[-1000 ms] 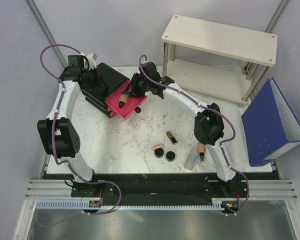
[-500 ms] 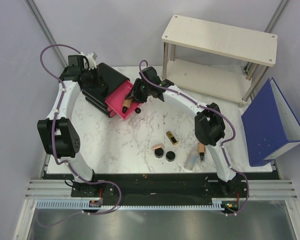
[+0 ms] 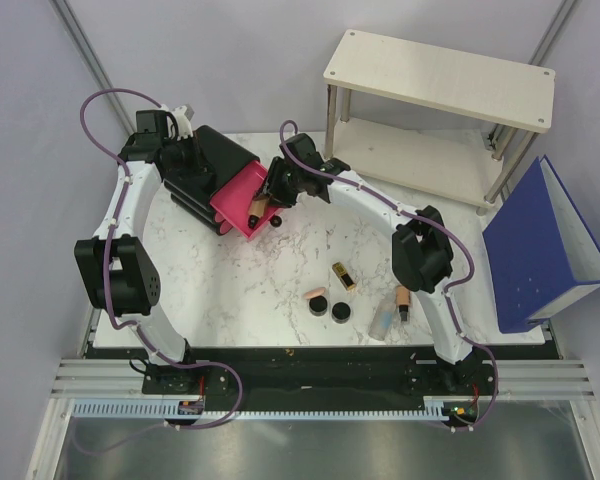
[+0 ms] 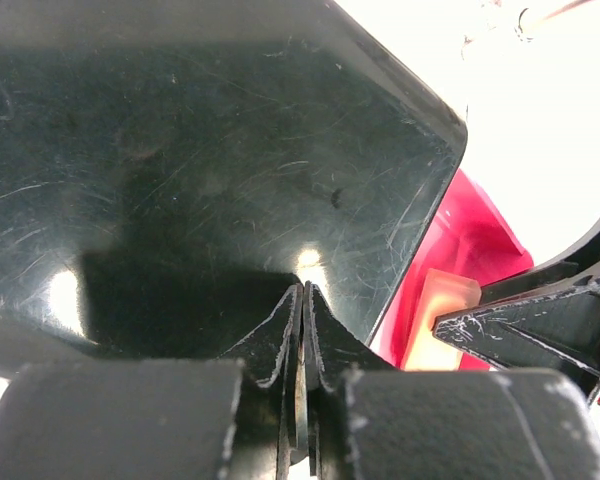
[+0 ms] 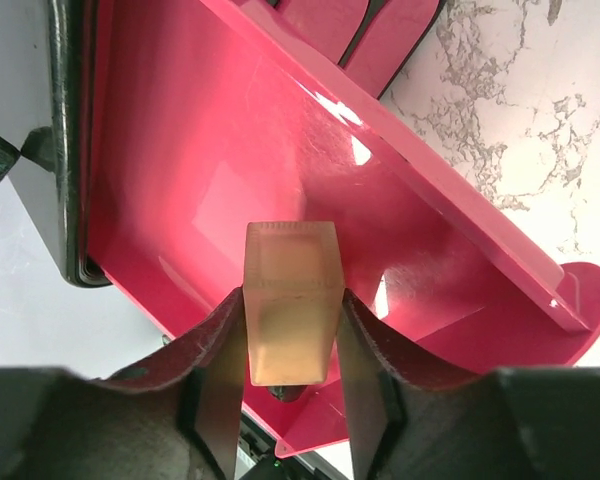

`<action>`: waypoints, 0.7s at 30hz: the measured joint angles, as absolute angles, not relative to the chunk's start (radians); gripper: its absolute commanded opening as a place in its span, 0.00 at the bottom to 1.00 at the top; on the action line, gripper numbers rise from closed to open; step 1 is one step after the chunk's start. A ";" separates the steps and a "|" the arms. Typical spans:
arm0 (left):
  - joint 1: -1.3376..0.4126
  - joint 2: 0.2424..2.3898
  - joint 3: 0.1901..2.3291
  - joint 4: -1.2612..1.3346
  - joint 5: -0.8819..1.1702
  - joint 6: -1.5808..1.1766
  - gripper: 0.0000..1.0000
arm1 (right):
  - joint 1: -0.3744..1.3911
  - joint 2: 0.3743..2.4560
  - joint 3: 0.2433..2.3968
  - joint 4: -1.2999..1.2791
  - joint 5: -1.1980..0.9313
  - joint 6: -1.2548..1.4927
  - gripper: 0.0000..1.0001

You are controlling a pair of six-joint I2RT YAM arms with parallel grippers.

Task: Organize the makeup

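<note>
White marbled bench, seen from above. Right fingers are letting go of a peach, square-section plastic tube at its flat sides over the open pink drawer of a glossy black box. The tube is probably light, stiff and smooth; fingers mid-body. Left fingers are nearly together, empty, at the box.

Light: we see bright, even overhead | Shadows: soft | Glare: hot spots on box just above fingers, on drawer beyond tube | Blur: our fingers' bases soft
</note>
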State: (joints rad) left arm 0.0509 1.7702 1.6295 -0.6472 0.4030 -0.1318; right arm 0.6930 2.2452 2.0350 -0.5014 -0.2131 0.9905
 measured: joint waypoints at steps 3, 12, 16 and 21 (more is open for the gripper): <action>0.051 1.771 1.629 -0.647 0.403 -0.132 0.10 | 0.693 2.239 2.035 -0.504 -0.205 0.988 0.54; 0.051 1.771 1.631 -0.648 0.403 -0.131 0.11 | 0.694 2.220 2.035 -0.509 -0.175 0.971 0.61; 0.051 1.772 1.632 -0.648 0.403 -0.131 0.11 | 0.694 2.202 2.035 -0.512 -0.136 0.955 0.61; 0.053 1.775 1.641 -0.659 0.402 -0.131 0.12 | 0.691 2.123 2.035 -0.551 -0.068 0.905 0.61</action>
